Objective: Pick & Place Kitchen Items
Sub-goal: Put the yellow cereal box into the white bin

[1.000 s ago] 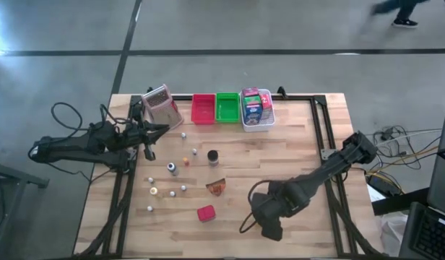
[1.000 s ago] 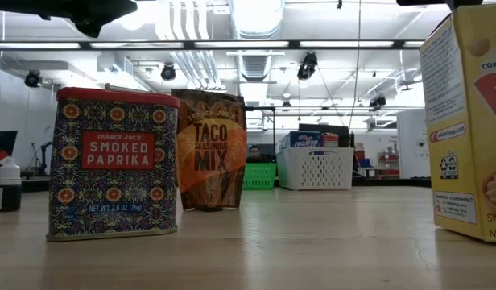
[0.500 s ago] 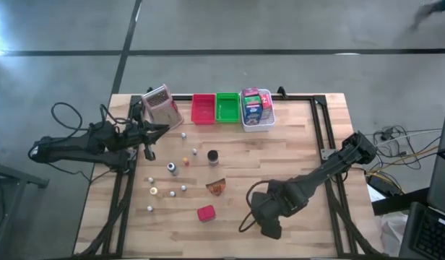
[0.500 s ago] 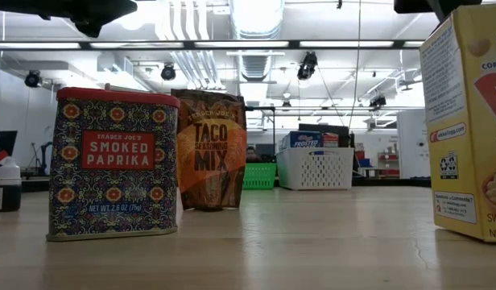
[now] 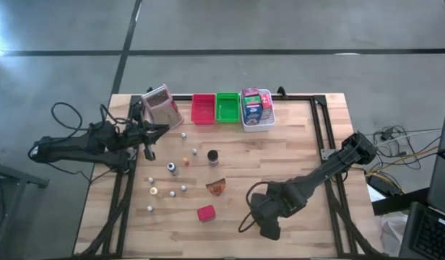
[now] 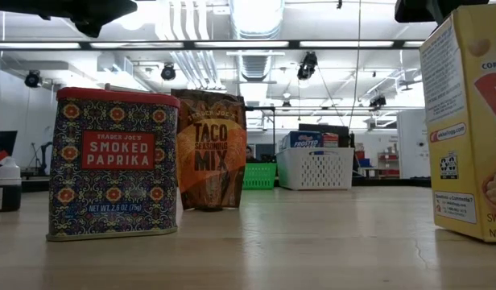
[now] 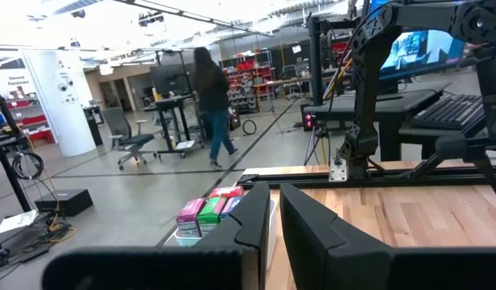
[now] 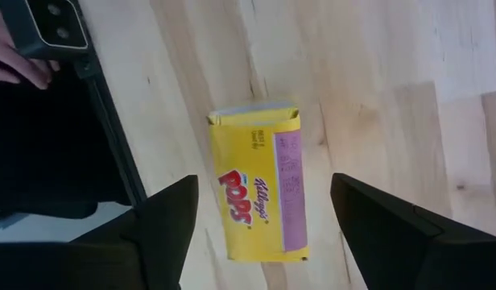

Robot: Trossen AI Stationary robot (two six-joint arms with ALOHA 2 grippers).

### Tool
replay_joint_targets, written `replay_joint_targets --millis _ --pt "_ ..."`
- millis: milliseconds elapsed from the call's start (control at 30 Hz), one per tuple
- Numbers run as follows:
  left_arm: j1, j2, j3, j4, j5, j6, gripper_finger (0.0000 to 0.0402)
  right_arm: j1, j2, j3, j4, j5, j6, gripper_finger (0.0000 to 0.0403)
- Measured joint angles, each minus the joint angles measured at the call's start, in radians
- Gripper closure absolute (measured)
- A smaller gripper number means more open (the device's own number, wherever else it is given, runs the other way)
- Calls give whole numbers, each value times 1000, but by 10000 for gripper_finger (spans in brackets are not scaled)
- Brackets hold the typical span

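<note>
A yellow cereal box (image 8: 260,193) stands upright near the table's front edge, also in the low view (image 6: 469,121). My right gripper (image 8: 264,242) hangs open above it, pointing down, one finger to each side and clear of the box; in the high view the gripper (image 5: 269,227) hides the box. A red paprika tin (image 5: 205,213), an orange-brown taco packet (image 5: 217,187), a dark jar (image 5: 213,156) and tiny pale bottles (image 5: 172,167) stand on the table's left half. My left gripper (image 5: 156,130) waits shut at the left edge, held level.
Along the far edge stand a metal grater (image 5: 161,105), a red tray (image 5: 203,108), a green tray (image 5: 227,107) and a white basket (image 5: 256,119) holding coloured packets. A black frame rail (image 5: 320,130) runs along the right side. Bare wood lies right of centre.
My right gripper has sunk a little toward the yellow box; in the low view its dark underside shows larger at the top right than before. Nothing on the table has moved.
</note>
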Motion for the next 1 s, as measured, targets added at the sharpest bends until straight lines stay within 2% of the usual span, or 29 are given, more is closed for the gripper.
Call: replay_joint_targets --millis 333,733,1000 --pt "0 0 0 0 0 0 362 4 0 -30 14 0 -4 105" --pt "0 0 0 0 0 0 362 4 -1 -125 144 -8 -15 124" --pt "0 0 0 0 0 0 362 4 -1 -177 178 -8 -14 104"
